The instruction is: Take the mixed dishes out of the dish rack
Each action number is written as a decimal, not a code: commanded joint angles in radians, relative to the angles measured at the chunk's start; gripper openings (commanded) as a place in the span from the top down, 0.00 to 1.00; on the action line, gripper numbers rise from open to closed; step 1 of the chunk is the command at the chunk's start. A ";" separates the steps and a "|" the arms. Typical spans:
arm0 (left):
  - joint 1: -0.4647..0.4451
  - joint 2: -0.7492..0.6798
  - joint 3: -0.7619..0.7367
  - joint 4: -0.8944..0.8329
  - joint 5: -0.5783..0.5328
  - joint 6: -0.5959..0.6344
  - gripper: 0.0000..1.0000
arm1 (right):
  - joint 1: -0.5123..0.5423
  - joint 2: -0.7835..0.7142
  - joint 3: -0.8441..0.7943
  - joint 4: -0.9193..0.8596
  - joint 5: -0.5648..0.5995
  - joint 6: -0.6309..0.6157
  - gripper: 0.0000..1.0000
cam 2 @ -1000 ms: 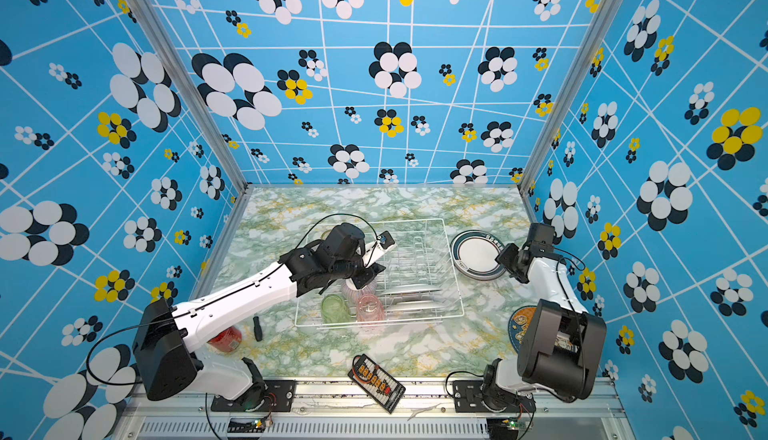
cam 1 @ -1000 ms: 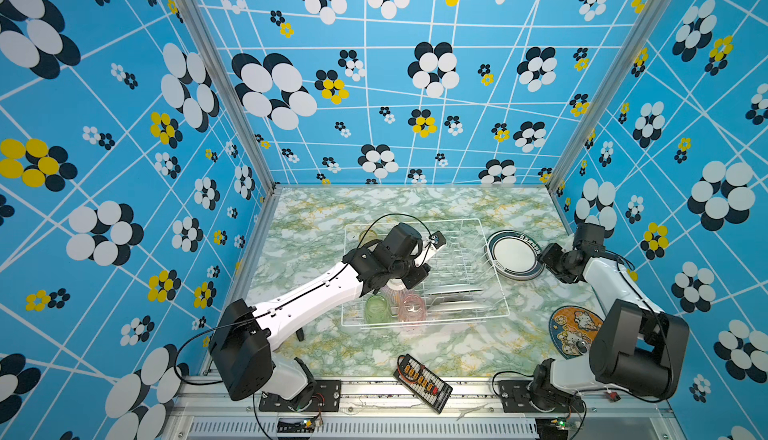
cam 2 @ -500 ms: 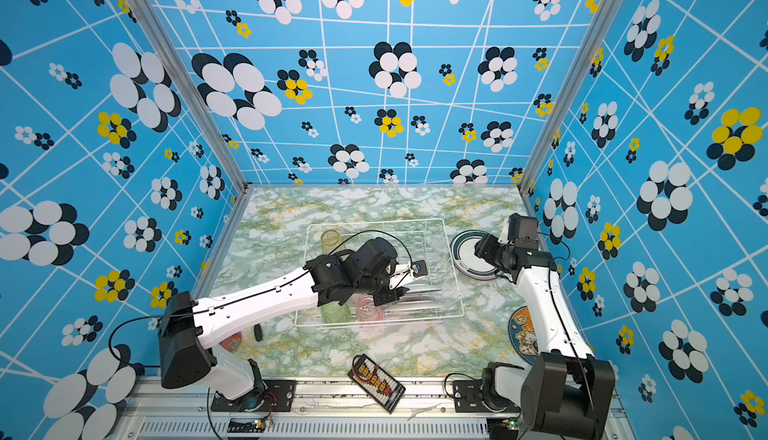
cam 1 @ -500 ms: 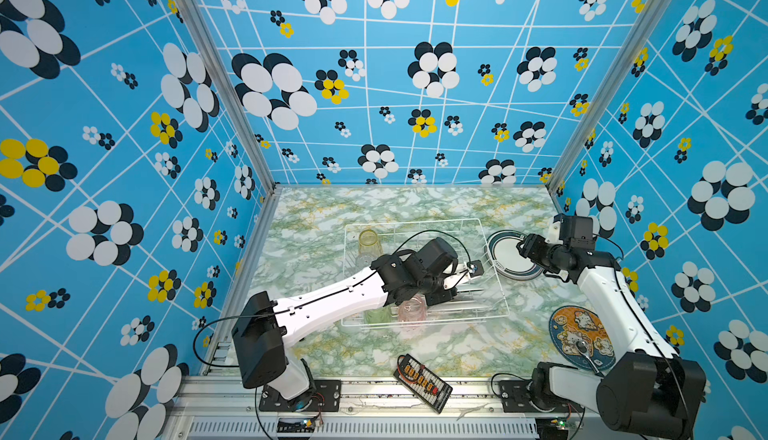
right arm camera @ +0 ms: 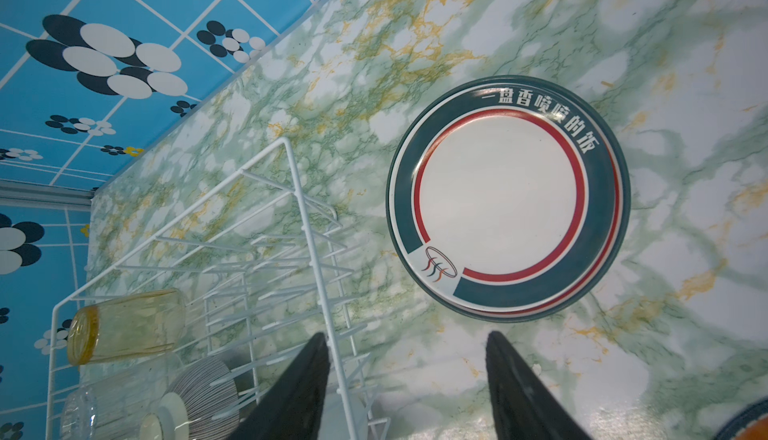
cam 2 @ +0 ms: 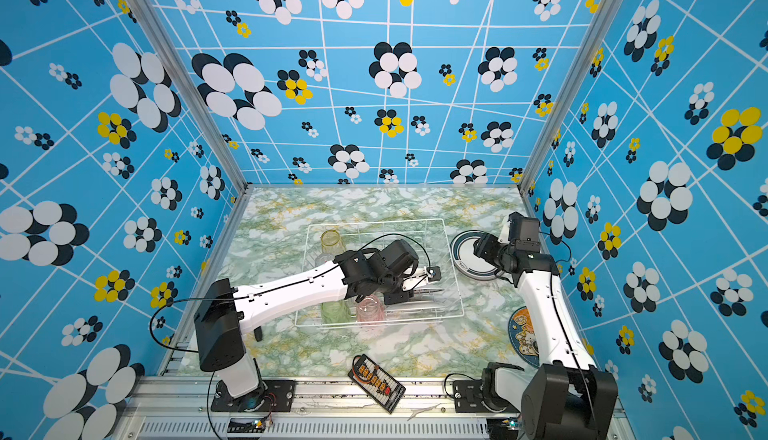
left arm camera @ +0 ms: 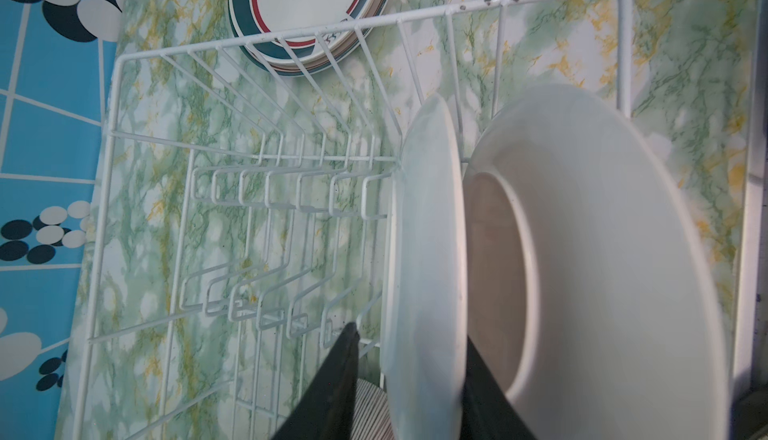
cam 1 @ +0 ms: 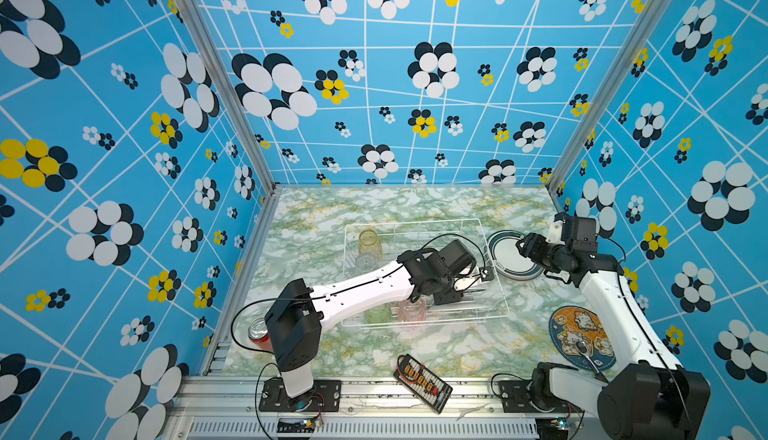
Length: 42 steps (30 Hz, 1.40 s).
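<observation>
The dish rack (cam 1: 415, 223) is sitting in the middle of the counter (cam 1: 316, 217), loaded at both ends. Starting far left, a red can (cam 1: 258, 330) is standing at the counter's near edge, well apart from the rack and partly hidden by the left arm.

Moving into the rack's left end, the yellow tumbler (cam 1: 369, 241) is occupying the far corner with the clear tumbler (cam 1: 365, 264) just beside it. The green tumbler (cam 1: 377, 314) and pink tumbler (cam 1: 412, 311) are standing side by side along the near wall, partly under the arm.

That left arm is reaching right across the rack, and the left claw (left arm camera: 411, 334) is straddling the rim of an upright white plate (left arm camera: 428, 230) in the prong slots. It is set narrow, with one finger (left arm camera: 332, 384) showing a sliver of daylight beside the plate, so it is not clamping yet. A second upright plate (left arm camera: 602, 251) is standing just beside the first, and a striped ribbed bowl (right arm camera: 203, 392) is peeking in behind the claw.

Just outside the rack's right wall, a stack of teal-and-red-rimmed plates (right arm camera: 498, 197) is lying flat on the counter. The right claw (right arm camera: 406, 334) is hovering near that stack, spread wide and gripping nothing. Farthest right, a round cartoon mat (cam 1: 579, 336) is lying toward the front.
</observation>
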 commanded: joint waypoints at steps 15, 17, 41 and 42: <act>-0.055 0.106 0.105 -0.047 -0.202 0.065 0.89 | 0.006 -0.018 -0.040 0.028 -0.028 0.005 0.38; -0.057 0.106 0.101 -0.036 -0.229 0.068 0.95 | 0.007 -0.018 -0.043 0.029 -0.029 0.006 0.38; -0.123 -0.246 -0.120 0.333 -0.380 0.100 1.00 | 0.022 -0.034 -0.057 0.071 -0.067 0.023 0.38; -0.120 -0.266 -0.122 0.336 -0.370 0.084 1.00 | 0.026 -0.036 -0.057 0.072 -0.072 0.023 0.38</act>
